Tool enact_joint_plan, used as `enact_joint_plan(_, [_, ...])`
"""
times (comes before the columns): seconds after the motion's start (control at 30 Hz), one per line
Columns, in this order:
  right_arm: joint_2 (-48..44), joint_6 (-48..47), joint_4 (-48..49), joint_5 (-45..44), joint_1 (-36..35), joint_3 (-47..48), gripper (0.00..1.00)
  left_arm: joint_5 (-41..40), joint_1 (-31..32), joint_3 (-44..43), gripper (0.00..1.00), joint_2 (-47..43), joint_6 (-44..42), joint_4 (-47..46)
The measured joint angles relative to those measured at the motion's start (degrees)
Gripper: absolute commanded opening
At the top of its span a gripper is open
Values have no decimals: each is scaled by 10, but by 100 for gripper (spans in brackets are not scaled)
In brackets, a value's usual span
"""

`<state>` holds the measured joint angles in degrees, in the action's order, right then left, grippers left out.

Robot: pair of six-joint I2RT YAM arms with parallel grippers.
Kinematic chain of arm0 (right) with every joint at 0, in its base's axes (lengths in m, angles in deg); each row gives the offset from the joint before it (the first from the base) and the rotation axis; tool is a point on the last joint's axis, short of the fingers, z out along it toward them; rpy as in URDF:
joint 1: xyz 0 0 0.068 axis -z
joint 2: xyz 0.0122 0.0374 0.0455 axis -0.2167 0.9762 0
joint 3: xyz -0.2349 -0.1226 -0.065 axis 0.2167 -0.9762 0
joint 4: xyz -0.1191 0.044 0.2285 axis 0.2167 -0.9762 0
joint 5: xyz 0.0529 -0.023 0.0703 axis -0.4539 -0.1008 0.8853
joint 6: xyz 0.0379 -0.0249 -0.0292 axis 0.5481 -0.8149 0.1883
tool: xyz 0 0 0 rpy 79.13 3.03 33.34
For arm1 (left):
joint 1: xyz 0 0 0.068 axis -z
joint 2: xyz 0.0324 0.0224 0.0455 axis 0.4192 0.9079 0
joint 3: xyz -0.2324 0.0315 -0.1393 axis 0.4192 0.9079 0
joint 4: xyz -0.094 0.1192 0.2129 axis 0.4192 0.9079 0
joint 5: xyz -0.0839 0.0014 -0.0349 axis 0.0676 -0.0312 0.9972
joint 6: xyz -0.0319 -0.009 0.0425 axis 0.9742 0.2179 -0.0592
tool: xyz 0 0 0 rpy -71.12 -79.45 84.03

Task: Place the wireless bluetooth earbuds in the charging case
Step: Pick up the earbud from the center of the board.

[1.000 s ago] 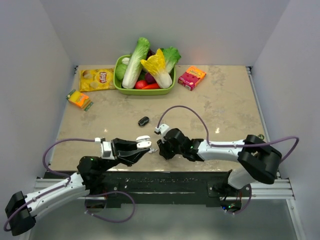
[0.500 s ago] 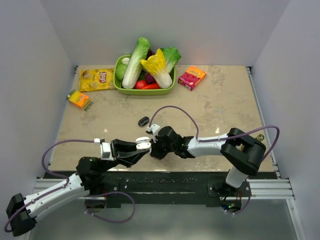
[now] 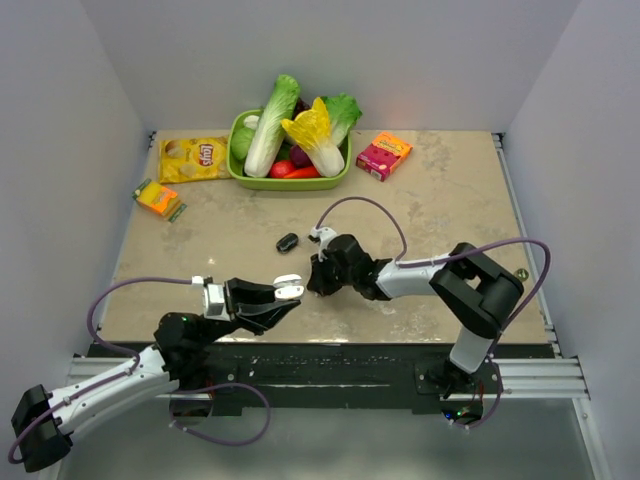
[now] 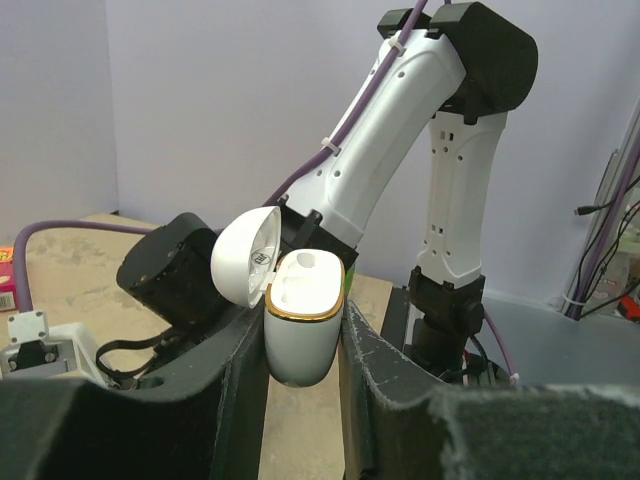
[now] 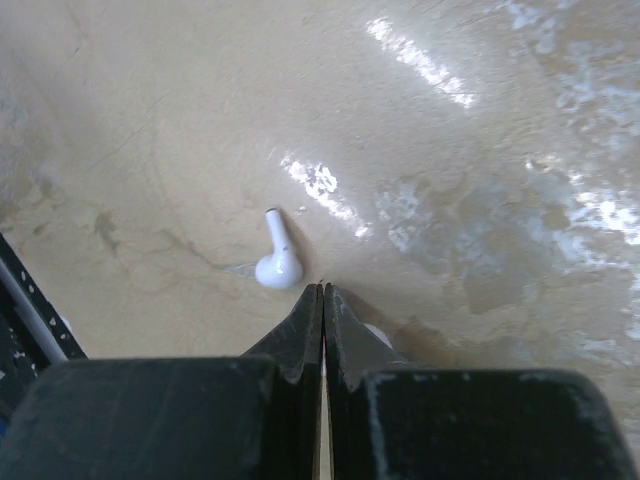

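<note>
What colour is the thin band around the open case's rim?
Gold, on an otherwise white charging case; the left wrist view shows it best.

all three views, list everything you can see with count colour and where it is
charging case: 1, white, gold rim, lid open, in the left gripper
earbuds: 2, white, on the table, one just ahead of the right gripper, one partly hidden behind its fingertips
small dark object: 1, black, mid table
bowl: 1, green, back of table
vegetables: several, green, white, yellow, red, in the bowl
chip bag: 1, yellow, left of bowl
small packet: 1, orange, far left
box: 1, pink-red, right of bowl
left gripper: shut on the charging case
right gripper: shut, empty
</note>
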<state>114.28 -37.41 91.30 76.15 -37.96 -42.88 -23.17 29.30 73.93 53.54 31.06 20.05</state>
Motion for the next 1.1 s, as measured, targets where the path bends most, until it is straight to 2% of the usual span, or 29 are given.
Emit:
enact_joint_plan(0.07, [1,2,3,0,12,1,1,0,0,0,0,2,0,0])
enact_joint_plan(0.2, [1,-1,10,8,16,7,27,0,0,0,0,7,0,0])
enact_joint_plan(0.23, [-1,-3,12,12,16,7,30,0,0,0,0,7,0,0])
enact_joint_plan(0.3, [-14,-8,10,16,16,7,36,0,0,0,0,7,0,1])
enact_joint_plan(0.4, [-55,-14,0,12,16,4,36,0,0,0,0,8,0,2])
enact_joint_plan(0.47, [-87,-20,-8,2,16,4,36,0,0,0,0,11,0,1])
enact_joint_plan(0.57, [-116,-26,-19,-17,16,4,29,1,0,0,0,22,0,0])
enact_joint_plan(0.6, [-123,-28,-26,-23,16,2,18,1,0,0,0,25,0,0])
enact_joint_plan(0.73, [-139,-25,-36,-46,16,-32,2,2,0,0,0,31,0,0])
enact_joint_plan(0.9, [-136,-16,-45,-50,16,-74,0,5,1,0,0,31,0,-1])
enact_joint_plan(1.1, [-105,-11,-41,-46,16,-78,0,6,1,0,0,31,0,-1])
